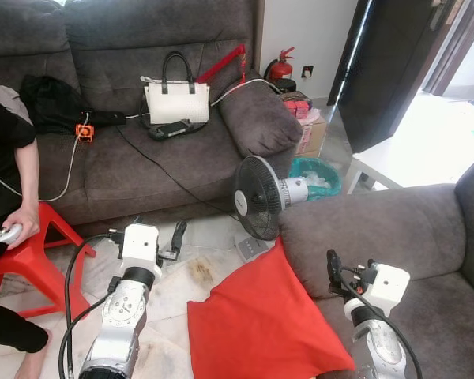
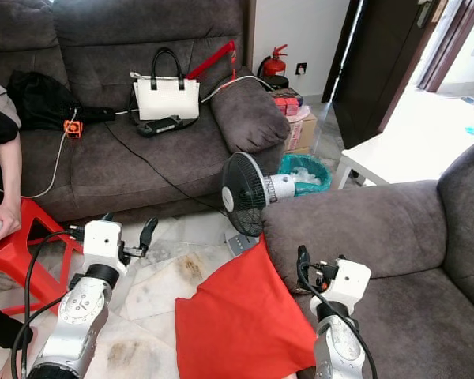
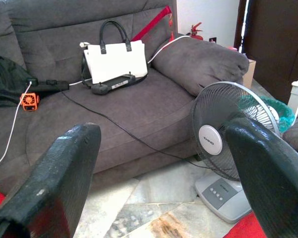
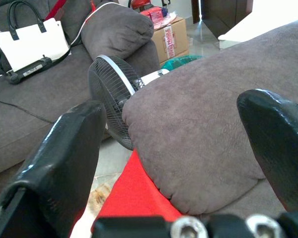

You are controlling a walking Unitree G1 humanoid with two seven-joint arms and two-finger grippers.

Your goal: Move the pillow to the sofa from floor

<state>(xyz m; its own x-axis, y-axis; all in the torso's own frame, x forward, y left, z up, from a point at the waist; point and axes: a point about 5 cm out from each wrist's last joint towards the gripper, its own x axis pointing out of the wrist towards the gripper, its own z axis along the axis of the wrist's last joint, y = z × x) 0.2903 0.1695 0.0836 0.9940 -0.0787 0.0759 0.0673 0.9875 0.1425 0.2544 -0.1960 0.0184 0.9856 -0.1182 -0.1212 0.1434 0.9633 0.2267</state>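
A red pillow [image 1: 261,324] lies on the tiled floor and leans with one edge against the arm of the grey sofa [image 1: 379,225] on my right. My left gripper [image 1: 174,239] hovers open over the floor, to the left of the pillow and apart from it. My right gripper [image 1: 332,270] is open above the sofa seat, just right of the pillow's upper edge, with nothing between its fingers. In the right wrist view the pillow [image 4: 134,193] shows below the sofa arm [image 4: 198,129].
A standing fan [image 1: 261,197] sits on the floor just behind the pillow. A second grey sofa [image 1: 142,166] at the back holds a white handbag [image 1: 176,101] and cables. A person [image 1: 8,158] sits at the left by a red stool [image 1: 39,253]. A green bin [image 1: 316,175] and white table [image 1: 395,162] lie beyond.
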